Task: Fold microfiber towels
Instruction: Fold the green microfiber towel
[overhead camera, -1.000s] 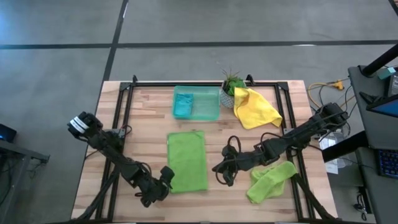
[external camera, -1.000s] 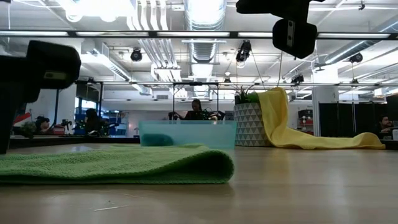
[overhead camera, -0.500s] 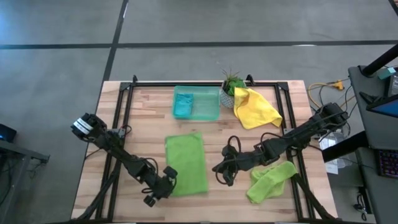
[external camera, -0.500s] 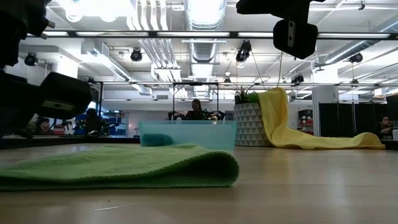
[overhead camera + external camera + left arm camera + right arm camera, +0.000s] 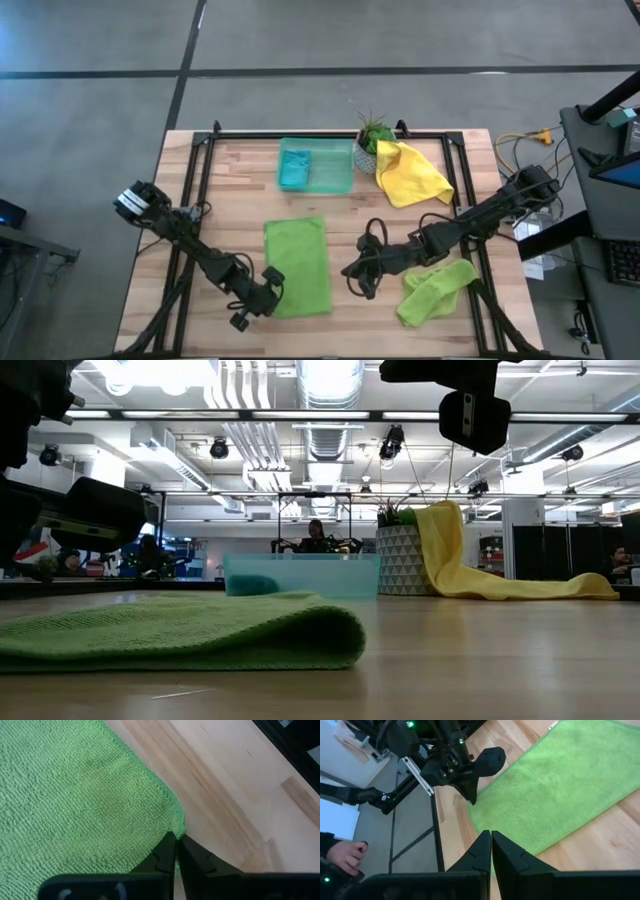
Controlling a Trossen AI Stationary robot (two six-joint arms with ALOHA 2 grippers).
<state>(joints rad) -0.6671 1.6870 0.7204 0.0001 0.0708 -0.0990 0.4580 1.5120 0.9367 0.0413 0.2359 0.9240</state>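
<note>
High view: tray (image 5: 335, 180) holds teal towel (image 5: 293, 172); folded green towel (image 5: 297, 266) lies just below tray, left gripper (image 5: 262, 296) pinching its corner; right gripper (image 5: 358, 283) closed beside it.

Looks like an open-plan robotics lab or office: exposed silver ventilation ducts (image 5: 330, 400) under a high ceiling, bright strip lights, seated people at far workstations (image 5: 316, 538), grey concrete floor (image 5: 90, 60) around the pale wooden desk (image 5: 240, 175).
</note>
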